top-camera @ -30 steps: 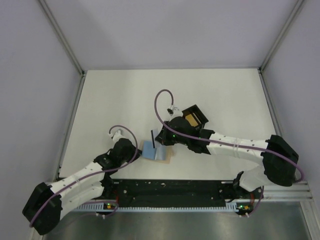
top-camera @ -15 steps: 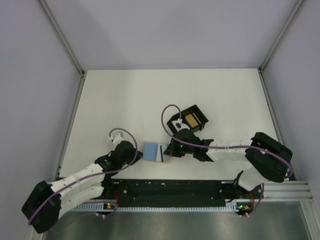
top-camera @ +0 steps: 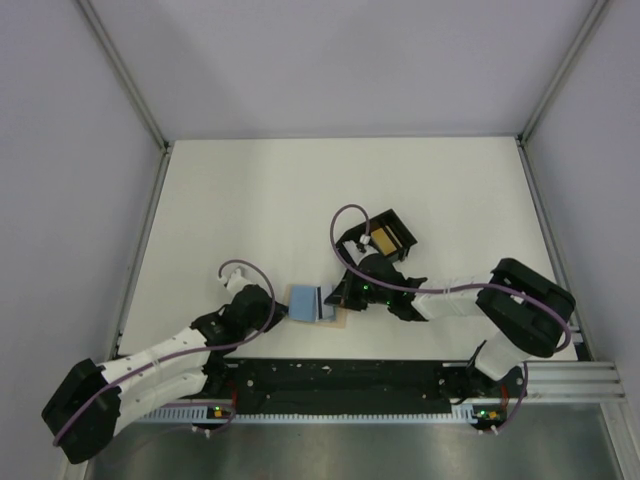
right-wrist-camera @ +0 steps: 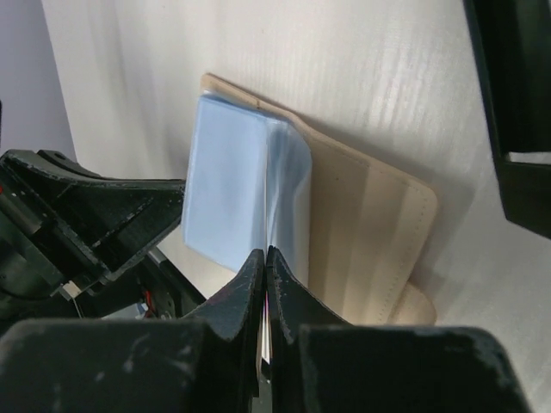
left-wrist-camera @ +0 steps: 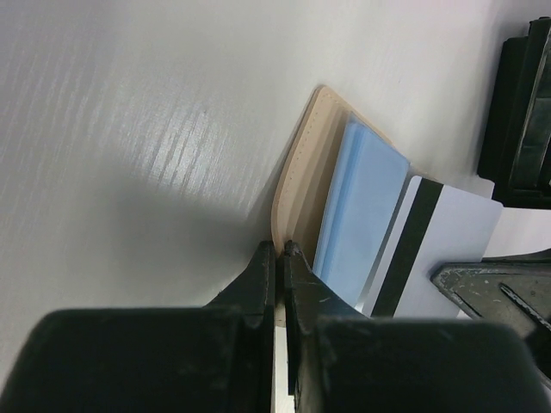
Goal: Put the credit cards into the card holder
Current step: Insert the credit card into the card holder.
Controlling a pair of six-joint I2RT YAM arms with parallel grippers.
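The card holder (left-wrist-camera: 301,172) is a flat tan sleeve lying on the table, also seen in the top view (top-camera: 337,319). My left gripper (left-wrist-camera: 280,249) is shut on its near edge. The holder's light blue inner sleeves lie open on its tan cover. Overlapping them is a pale card with a black stripe (left-wrist-camera: 448,249), and my right gripper (right-wrist-camera: 265,254) is shut on that card's edge. In the top view the left gripper (top-camera: 280,312) and right gripper (top-camera: 338,298) face each other across the card (top-camera: 303,300). The right wrist view shows the blue sleeves (right-wrist-camera: 228,189) over the tan cover.
A black square tray (top-camera: 400,224) stands tilted just behind the right gripper, with a yellow-orange card (top-camera: 382,240) inside; its wall shows in the right wrist view (right-wrist-camera: 516,103). White table (top-camera: 250,200) stretches to the back and left. Metal frame posts border the sides.
The right arm has swung down and toward the holder. The striped card, upright a second ago, now lies low over the holder's blue sleeves. The left gripper has barely moved.
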